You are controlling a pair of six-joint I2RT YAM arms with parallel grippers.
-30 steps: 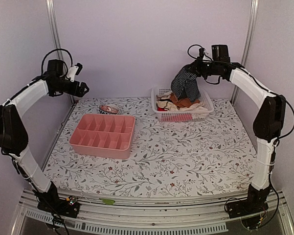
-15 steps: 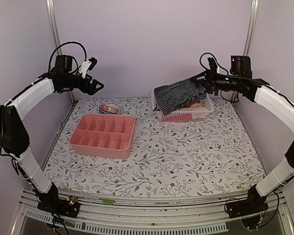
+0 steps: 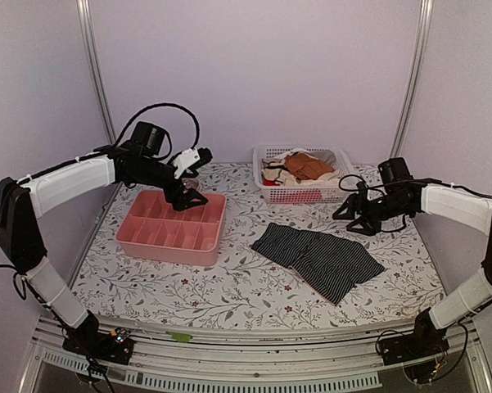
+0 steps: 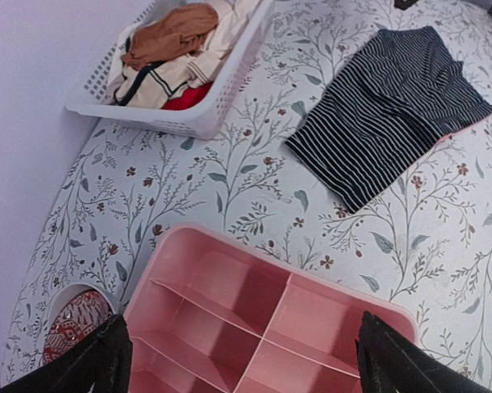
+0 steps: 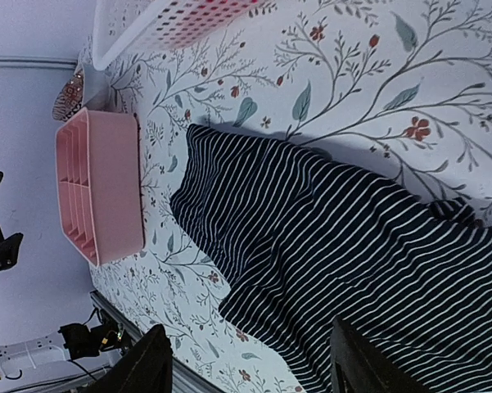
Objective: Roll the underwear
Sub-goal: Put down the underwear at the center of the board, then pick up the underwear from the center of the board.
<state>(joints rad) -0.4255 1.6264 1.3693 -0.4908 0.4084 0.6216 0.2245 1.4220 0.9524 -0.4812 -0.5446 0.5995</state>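
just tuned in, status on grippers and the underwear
Left gripper open, empty. Right gripper open, empty. Underwear flat on table, unrolled. Nothing on it.

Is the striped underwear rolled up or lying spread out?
Spread out: the underwear lies flat and loosely rumpled on the floral table, with no roll started.

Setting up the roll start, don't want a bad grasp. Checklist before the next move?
1. The underwear is out of the white basket and on the table: ok.
2. The underwear is spread flat: ok, with a small fold at one edge.
3. The right gripper is open and empty: ok.
4. The left gripper is open and empty: ok.
5. The left gripper is close to the underwear: not ok, it hangs above the pink organizer.
6. Which side of the underwear faces up: cannot tell.
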